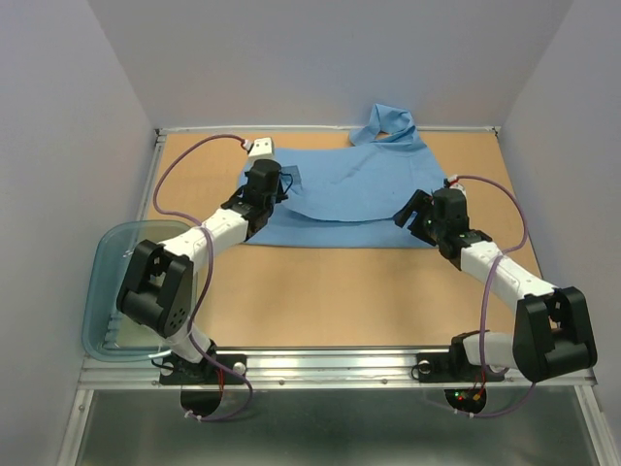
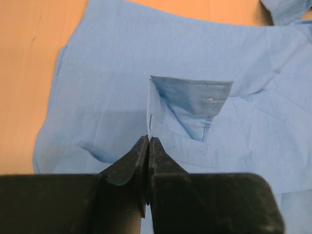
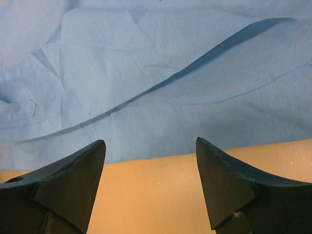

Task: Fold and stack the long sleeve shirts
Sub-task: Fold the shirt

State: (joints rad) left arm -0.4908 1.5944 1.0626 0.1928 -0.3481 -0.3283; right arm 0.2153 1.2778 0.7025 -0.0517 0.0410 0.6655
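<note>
The light blue long sleeve shirt (image 1: 349,189) lies spread at the back of the table, with part of it bunched against the rear wall (image 1: 390,122). My left gripper (image 1: 278,183) is over the shirt's left part. In the left wrist view it (image 2: 148,140) is shut on a thin edge of the shirt (image 2: 107,73), just below a raised sleeve cuff (image 2: 192,95). My right gripper (image 1: 411,210) stands open at the shirt's near right edge. In the right wrist view its fingertips (image 3: 148,141) frame bare table, and the shirt (image 3: 146,58) lies just beyond them.
A clear bluish plastic tub (image 1: 107,291) sits at the table's left edge beside the left arm. Grey walls close in the back and sides. Bare wooden table (image 1: 340,301) stretches between the shirt and the arm bases.
</note>
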